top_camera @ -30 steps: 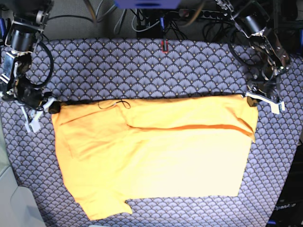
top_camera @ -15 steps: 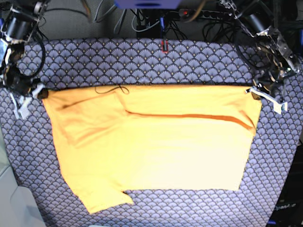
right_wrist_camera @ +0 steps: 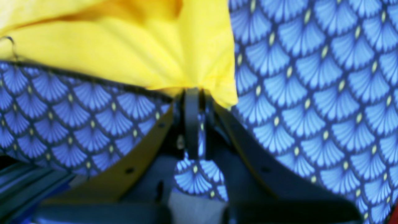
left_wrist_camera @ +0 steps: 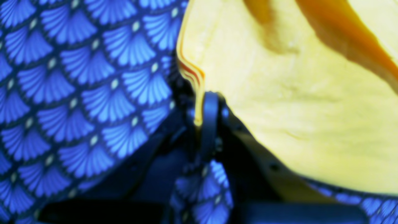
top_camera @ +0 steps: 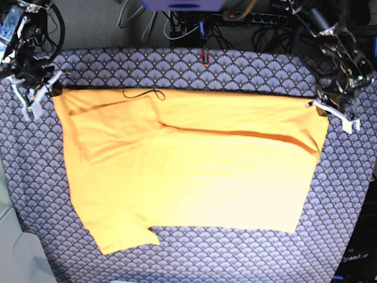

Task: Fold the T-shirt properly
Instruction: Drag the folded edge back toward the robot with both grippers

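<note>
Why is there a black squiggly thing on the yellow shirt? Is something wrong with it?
That is a thin dark thread lying loose on the T-shirt near its top edge, by the collar end. It looks like a stray thread, not a tear. A long crease also runs across the shirt, so it is not flat yet.

Both my wrist views are soft with blur, so the weave of the T-shirt (left_wrist_camera: 304, 102) is lost to me. In each, the cloth runs off the top edge. My left gripper (left_wrist_camera: 203, 119) has its tips buried in the hem; my right gripper (right_wrist_camera: 192, 93) pinches the shirt's edge at its corner. From the base view my arms are cut off at the upper corners.
</note>
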